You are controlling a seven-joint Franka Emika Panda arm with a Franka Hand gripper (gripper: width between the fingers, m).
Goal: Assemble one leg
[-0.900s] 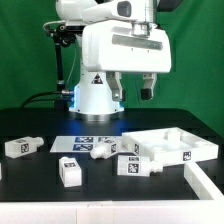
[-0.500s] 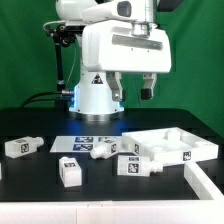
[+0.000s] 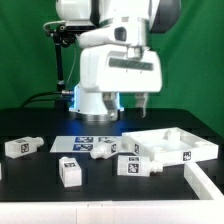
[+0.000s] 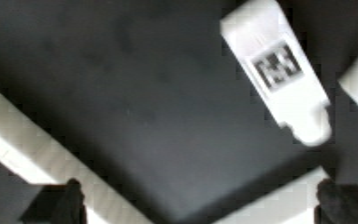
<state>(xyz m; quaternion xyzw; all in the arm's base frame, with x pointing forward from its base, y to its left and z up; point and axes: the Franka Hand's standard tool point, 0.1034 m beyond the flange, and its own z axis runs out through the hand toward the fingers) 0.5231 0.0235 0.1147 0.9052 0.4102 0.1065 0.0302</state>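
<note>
Black tabletop (image 3: 30,122) bears the leg (image 4: 275,68), lying loose and ungrasped, off-centre from the gripper (image 4: 197,198); its fingers stand apart, holding nothing. I judge the approach is in hand; next calls for centring over the leg, then descending. The wrist view is blurred; which of several similar posts this is, I cannot tell.

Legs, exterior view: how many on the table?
4. From the exterior view's left: first leg farthest out, second leg nearest the camera, third leg at the marker board's end, fourth leg before the white panel. More may hide behind the panel.
</note>
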